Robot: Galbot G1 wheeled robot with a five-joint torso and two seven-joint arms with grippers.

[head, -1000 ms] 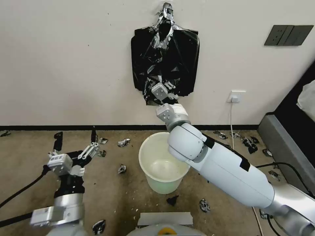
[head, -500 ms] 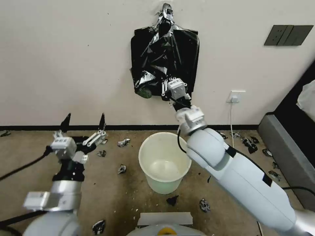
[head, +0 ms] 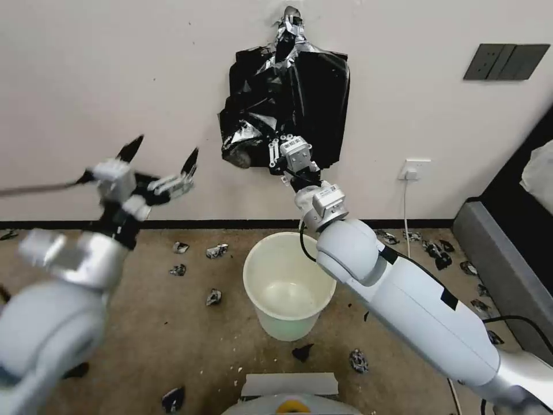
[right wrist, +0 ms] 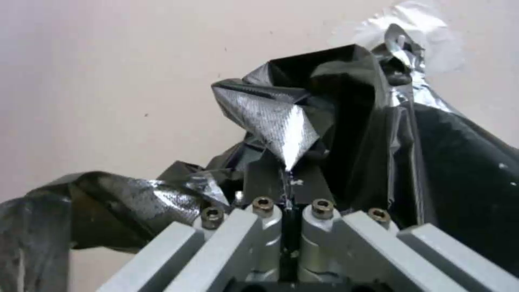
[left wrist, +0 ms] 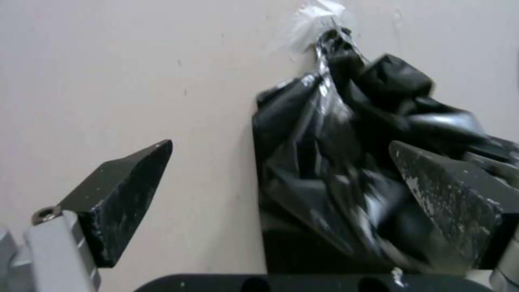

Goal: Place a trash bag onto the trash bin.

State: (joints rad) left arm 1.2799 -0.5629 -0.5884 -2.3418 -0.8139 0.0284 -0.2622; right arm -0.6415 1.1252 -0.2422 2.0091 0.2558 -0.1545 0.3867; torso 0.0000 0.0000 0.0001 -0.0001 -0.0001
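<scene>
While the right gripper (head: 275, 154) pinches a fold of glossy black plastic, its fingers (right wrist: 263, 178) pressed together with the film caught between them, the trash bag (head: 247, 129) is drawn away from the flat stack of black bags (head: 314, 98) that hangs on the cream wall (head: 115, 86). The stack's long axis runs up and down the wall, from a silvery taped top (head: 289, 20) down to its lower edge, and the loose bag bulges out of its lower left part toward the robot's left. That pulled sheet is thin, crinkled and shiny, with silvery highlights on the creases; in the right wrist view it rises in a pointed fold (right wrist: 281, 121) just above the closed fingers, and another twisted stretch (right wrist: 103, 211) trails off to one side.

Well apart from it, the left gripper (head: 162, 155) is raised before the wall to the left of the bags, its two dark pointed fingers (left wrist: 121, 190) spread wide and holding nothing.

Below the bags, the trash bin (head: 288, 288) stands upright on the brown floor (head: 190, 340), mouth open upward, with no bag on it. Small black plastic scraps (head: 216, 251) lie scattered around it.
</scene>
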